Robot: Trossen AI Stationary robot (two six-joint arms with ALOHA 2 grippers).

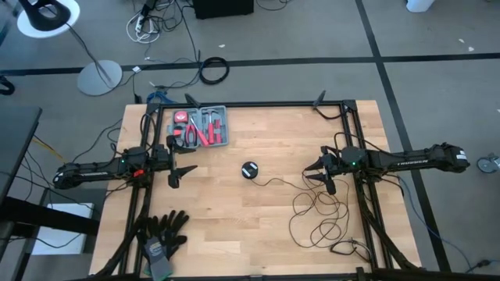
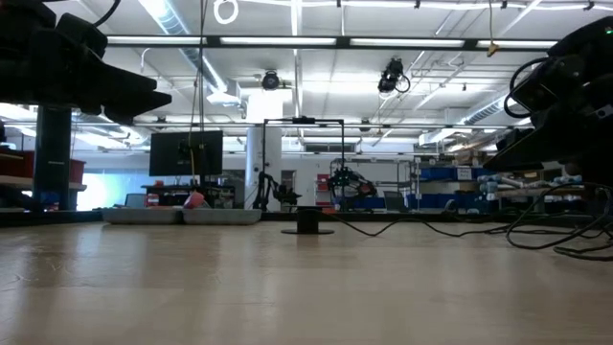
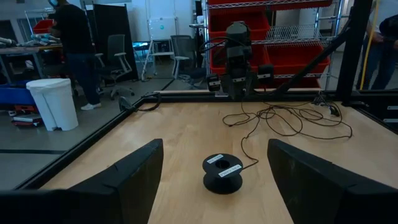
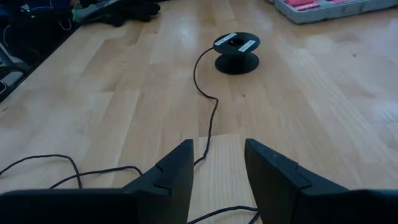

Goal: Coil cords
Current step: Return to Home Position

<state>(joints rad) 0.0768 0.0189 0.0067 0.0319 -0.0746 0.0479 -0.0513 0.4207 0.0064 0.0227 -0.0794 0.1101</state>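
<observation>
From above, small round black plastic spool (image 1: pixel 250 170) in the picture's middle, thin black wire (image 1: pixel 312 209) looped lower right, left gripper (image 1: pixel 187 158) at left, jaws wide apart, right gripper (image 1: pixel 311 172) at right, jaws apart too, low view, spool at centre, wrist views, wire trails from spool.

Wooden table (image 1: pixel 234 226), black frame along its edges.
- Centre: black spool (image 1: pixel 250 170), standing on one flange.
- Thin black wire (image 1: pixel 316 211) leads off the spool toward 3 o'clock and lies in loose loops at 4 o'clock.
- 11 o'clock: grey tool tray (image 1: pixel 215 111) holding red-handled tools.
- 7 o'clock: black gloves (image 1: pixel 162 234).
- 5 o'clock: short plugged cable (image 1: pixel 349 250).
</observation>
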